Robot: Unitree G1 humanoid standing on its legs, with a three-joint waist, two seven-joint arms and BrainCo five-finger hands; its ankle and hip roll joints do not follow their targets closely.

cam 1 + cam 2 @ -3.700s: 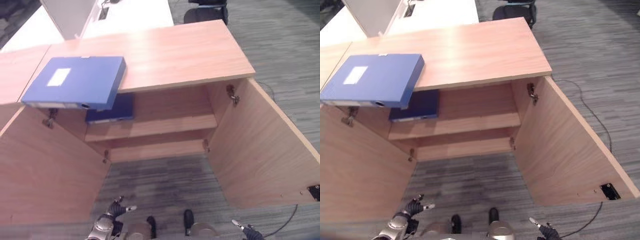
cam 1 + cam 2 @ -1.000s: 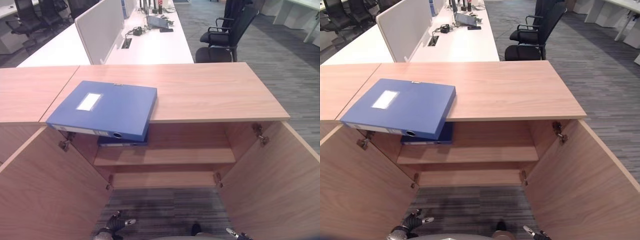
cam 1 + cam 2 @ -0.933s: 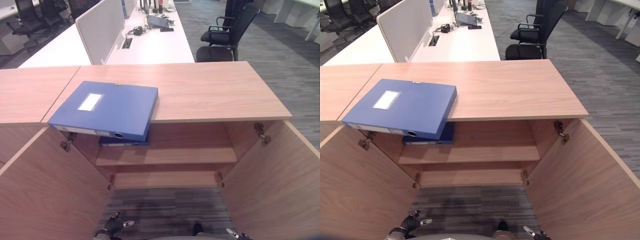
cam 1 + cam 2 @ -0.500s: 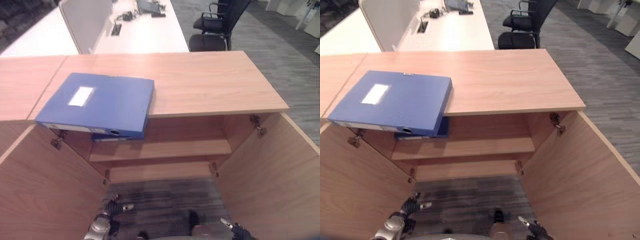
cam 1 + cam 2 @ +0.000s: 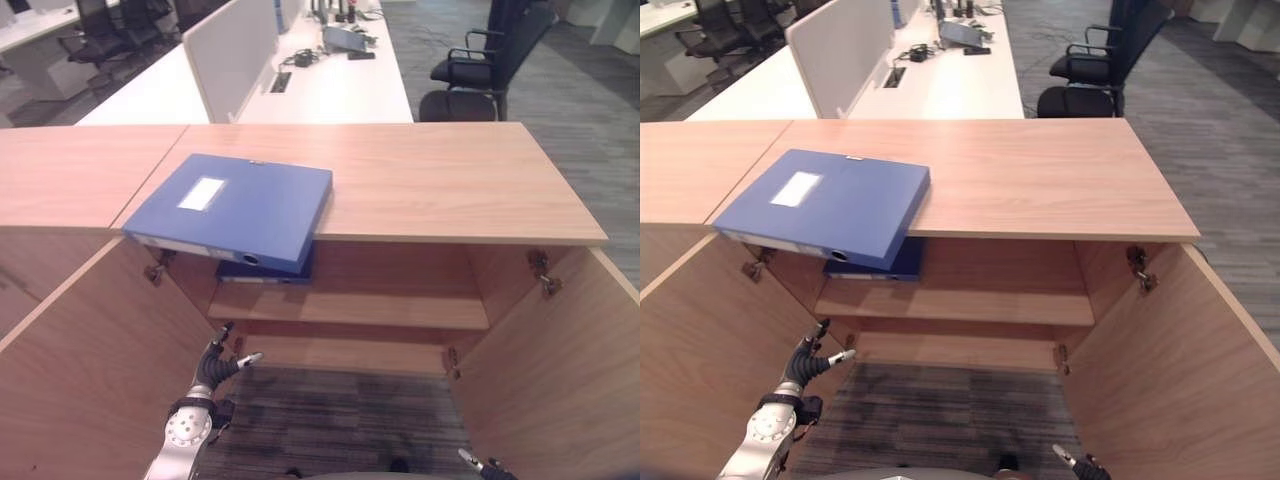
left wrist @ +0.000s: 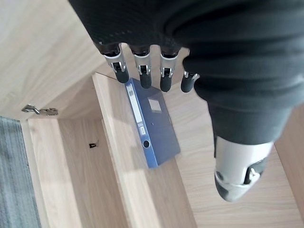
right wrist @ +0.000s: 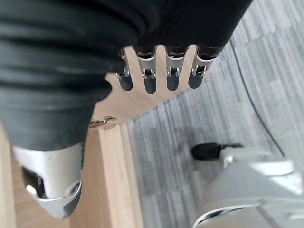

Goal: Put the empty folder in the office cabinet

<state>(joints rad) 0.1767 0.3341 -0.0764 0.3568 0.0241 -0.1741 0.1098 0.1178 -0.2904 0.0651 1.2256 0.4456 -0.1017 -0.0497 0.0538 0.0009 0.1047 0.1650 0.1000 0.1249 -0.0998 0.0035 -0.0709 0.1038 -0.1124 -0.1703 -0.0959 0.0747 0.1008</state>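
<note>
A wooden office cabinet (image 5: 400, 180) stands with both doors swung wide. On its top lies a blue folder (image 5: 232, 208) overhanging the front edge – a second blue folder (image 5: 268, 269) sits on the shelf below. The left hand (image 5: 219, 364) hovers by the left door, fingers relaxed and empty – the right hand (image 7: 156, 71) hangs low, fingers loose

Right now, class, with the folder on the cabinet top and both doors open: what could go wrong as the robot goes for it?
1. The blue folder overhangs the cabinet top's front edge; a nudge from the open left hand might tip it off.
2. A second folder occupies the upper shelf's left end, possibly blocking placement.
</note>
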